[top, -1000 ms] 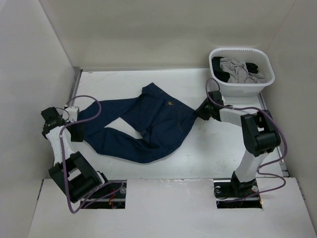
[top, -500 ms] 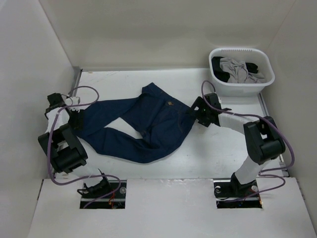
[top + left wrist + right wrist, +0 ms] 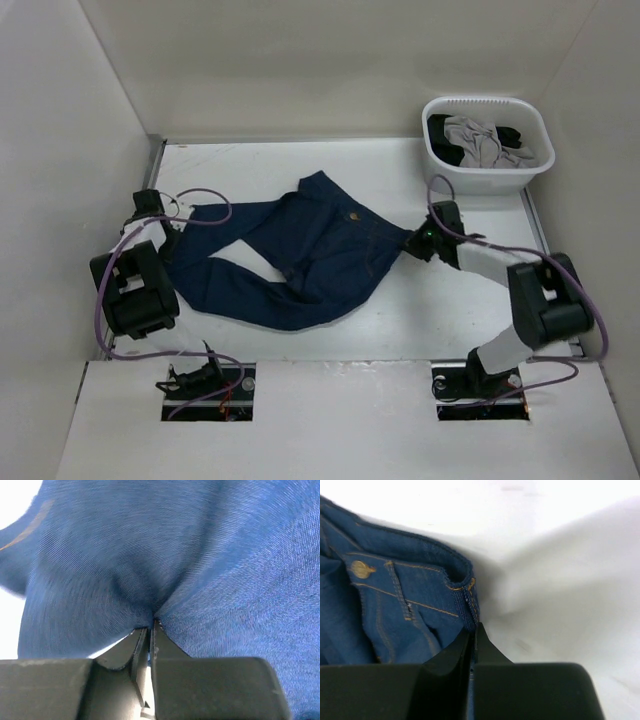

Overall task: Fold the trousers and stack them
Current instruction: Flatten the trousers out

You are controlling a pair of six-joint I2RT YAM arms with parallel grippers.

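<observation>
Left hand [image 3: 151,625]: in its wrist view I see both fingers pressed together on a pinched fold of the dark navy-blue denim trousers [image 3: 310,250], and the cloth rises from the fingertips and fills nearly the whole view. From the top camera this grip sits at the far-left end of the upper leg, near the left edge of the white bench [image 3: 450,310]. Right hand [image 3: 472,630]: fingers closed on the corner of the waistband, orange stitching meeting right at the tips, with a round brass-coloured button [image 3: 361,569] a little to the left along the band. The top view puts this hand at the right end of the garment. Between the two hands the trousers lie across the middle of the bench, waist to the right, both legs running left; the upper leg runs to the left hand, the lower one bends toward the near edge. The seat area is rumpled, not flat. Beyond the right hand, at the far-right corner, stands a white plastic laundry basket [image 3: 487,178], well apart from the trousers, holding a crumpled light grey garment [image 3: 470,135] and a black garment [image 3: 515,135].
</observation>
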